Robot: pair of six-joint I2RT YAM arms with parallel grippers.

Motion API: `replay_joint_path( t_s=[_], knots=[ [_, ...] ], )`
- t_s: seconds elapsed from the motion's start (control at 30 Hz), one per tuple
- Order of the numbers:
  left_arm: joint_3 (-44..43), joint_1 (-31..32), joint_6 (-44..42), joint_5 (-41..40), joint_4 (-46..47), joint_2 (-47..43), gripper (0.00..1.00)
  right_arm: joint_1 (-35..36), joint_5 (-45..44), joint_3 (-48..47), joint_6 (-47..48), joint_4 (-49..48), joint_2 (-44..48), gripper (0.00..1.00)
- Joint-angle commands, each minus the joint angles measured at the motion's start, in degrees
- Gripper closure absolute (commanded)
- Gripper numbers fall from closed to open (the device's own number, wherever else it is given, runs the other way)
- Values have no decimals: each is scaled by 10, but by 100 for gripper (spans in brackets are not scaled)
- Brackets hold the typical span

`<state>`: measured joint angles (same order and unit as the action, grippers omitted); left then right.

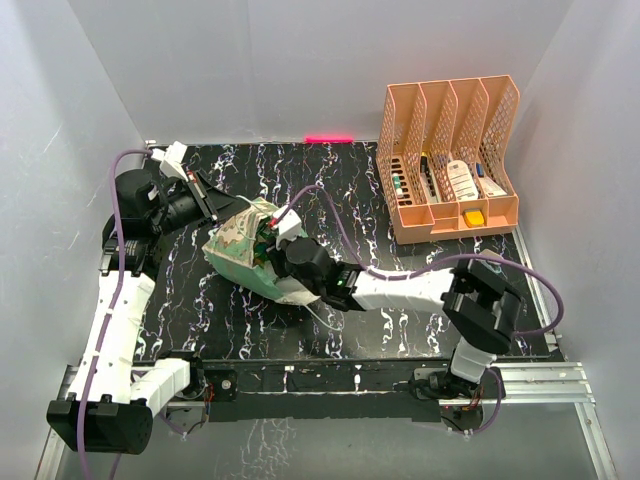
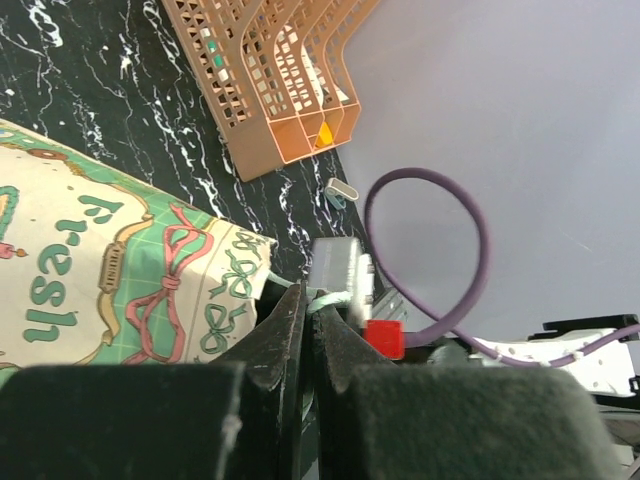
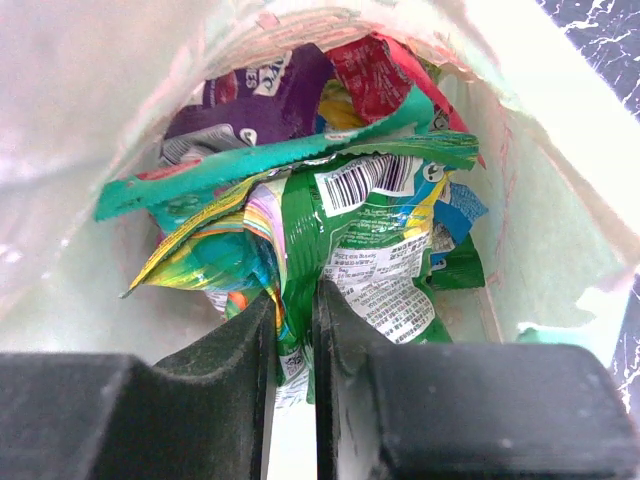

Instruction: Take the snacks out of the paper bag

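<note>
At 6 o'clock the left end effector (image 2: 312,300) pinches a pale mint strip of the paper bag (image 2: 100,270), which fills 9 o'clock. A peach mesh organizer (image 2: 270,70) stands at 12 o'clock on the marbled tabletop (image 2: 90,70). A purple cable (image 2: 480,250) loops at 3 o'clock.

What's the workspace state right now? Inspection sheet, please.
Surface: black white-veined tabletop, carrying the bag and organizer.
Job's things: mint-green paper bag with cream patterned panel mid-table, mouth toward the right arm; glossy snack packets inside it, none seen on the table.
Clutter: peach-orange plastic mesh file organizer, far right corner, holding small bottles and boxes.
Grippers: left gripper fingers shut, apparently on the bag's thin pale string handle; right gripper inside the bag, fingers pinching a green barcoded packet.
Cables: purple cable loops off each arm.
Surroundings: plain white walls; red light strip at far edge.
</note>
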<state>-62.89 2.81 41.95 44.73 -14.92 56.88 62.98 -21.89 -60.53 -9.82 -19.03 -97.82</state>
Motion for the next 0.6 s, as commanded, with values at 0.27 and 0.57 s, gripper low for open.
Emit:
replay_joint_path(
  t_s=[0.27, 0.57],
  knots=[
    [-24, 1, -23, -26, -35, -8, 100, 0, 51, 25, -68, 22, 150, 93],
    [-21, 1, -32, -42, -43, -8, 100, 0, 59, 76, -96, 151, 294, 93]
  ],
)
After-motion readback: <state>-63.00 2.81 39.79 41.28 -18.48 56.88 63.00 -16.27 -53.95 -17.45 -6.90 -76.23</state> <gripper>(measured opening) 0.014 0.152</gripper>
